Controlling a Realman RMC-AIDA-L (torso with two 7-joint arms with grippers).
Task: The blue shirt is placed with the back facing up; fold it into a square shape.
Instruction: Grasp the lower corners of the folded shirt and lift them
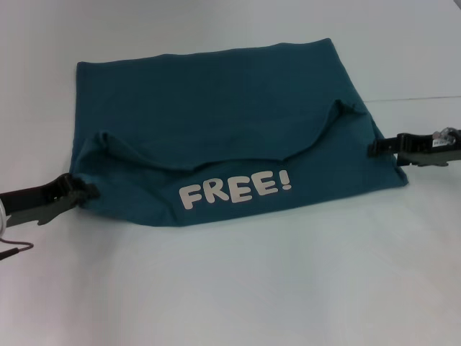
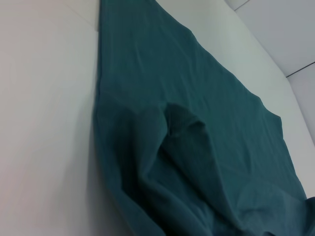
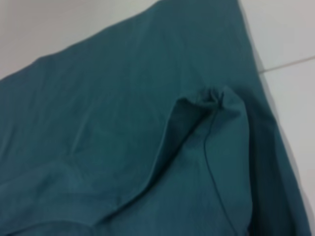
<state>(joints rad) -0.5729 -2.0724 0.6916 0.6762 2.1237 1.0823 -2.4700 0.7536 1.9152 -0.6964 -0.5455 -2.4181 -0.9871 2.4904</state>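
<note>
The blue shirt (image 1: 216, 108) lies flat on the white table (image 1: 238, 288). Its near part is folded back over itself, so a band with white "FREE!" lettering (image 1: 236, 189) faces up along the near edge. The flap's edge sags in a curve between two puckered corners. My left gripper (image 1: 88, 192) sits low at the shirt's near-left corner, its tip closed on the cloth edge. At the shirt's right edge, level with the flap, my right gripper (image 1: 374, 148) also touches the cloth. Both wrist views show the shirt (image 2: 172, 98) (image 3: 123, 98) with its puckered fold.
A thin seam line (image 1: 418, 99) crosses the table at the far right. A thin cable (image 1: 14, 251) hangs by the left arm at the near left edge. Bare white table surrounds the shirt on all sides.
</note>
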